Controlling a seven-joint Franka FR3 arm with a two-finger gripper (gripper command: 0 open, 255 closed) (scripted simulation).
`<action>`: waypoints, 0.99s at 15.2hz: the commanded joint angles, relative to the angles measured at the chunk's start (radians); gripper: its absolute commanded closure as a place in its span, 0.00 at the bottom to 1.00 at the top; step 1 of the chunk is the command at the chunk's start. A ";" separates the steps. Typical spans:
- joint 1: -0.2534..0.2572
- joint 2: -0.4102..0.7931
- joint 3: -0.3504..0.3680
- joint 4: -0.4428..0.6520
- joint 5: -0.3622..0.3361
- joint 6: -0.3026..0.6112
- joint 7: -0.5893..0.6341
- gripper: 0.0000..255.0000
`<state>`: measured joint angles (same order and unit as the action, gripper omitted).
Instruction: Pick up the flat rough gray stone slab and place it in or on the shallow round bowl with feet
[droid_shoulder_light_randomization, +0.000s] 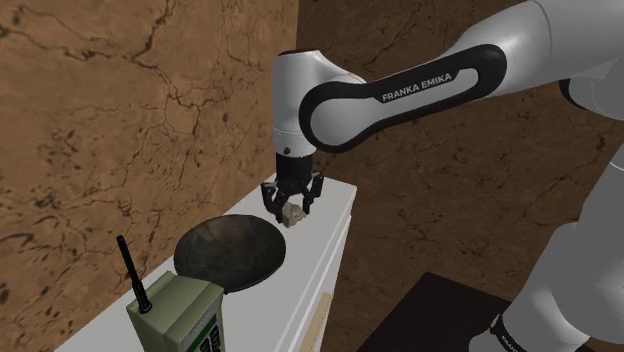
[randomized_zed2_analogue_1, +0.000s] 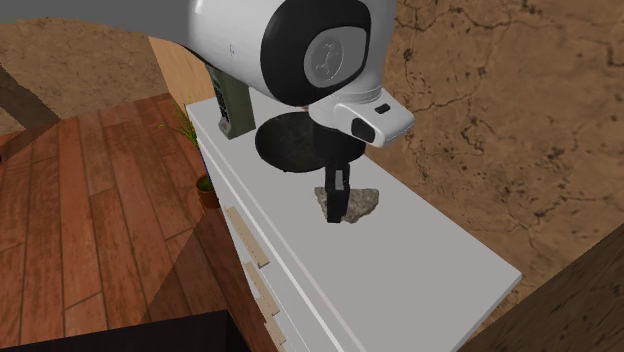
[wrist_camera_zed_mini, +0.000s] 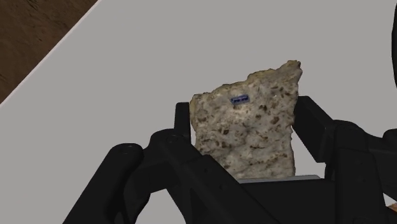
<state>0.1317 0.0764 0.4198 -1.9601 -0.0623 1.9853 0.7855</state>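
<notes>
Clasping the stone slab (wrist_camera_zed_mini: 245, 127), the gripper (randomized_zed2_analogue_1: 336, 210) hides its lower edge

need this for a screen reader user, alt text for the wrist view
A rough, speckled grey-tan stone slab is clasped between two black fingers, with a plain pale grey cabinet top behind it. Brown mottled wall shows beyond the cabinet top's edge.

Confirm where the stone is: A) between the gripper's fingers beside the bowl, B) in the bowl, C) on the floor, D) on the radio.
A: the gripper clasps the stone between its fingers, beside the bowl.
</notes>
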 joint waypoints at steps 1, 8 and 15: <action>0.000 -0.006 0.000 0.014 0.003 -0.020 -0.003 1.00; -0.002 -0.028 0.000 0.084 0.014 -0.110 -0.012 1.00; -0.002 -0.040 0.000 0.165 0.020 -0.201 -0.018 1.00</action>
<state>0.1297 0.0381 0.4204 -1.8087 -0.0428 1.7998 0.7690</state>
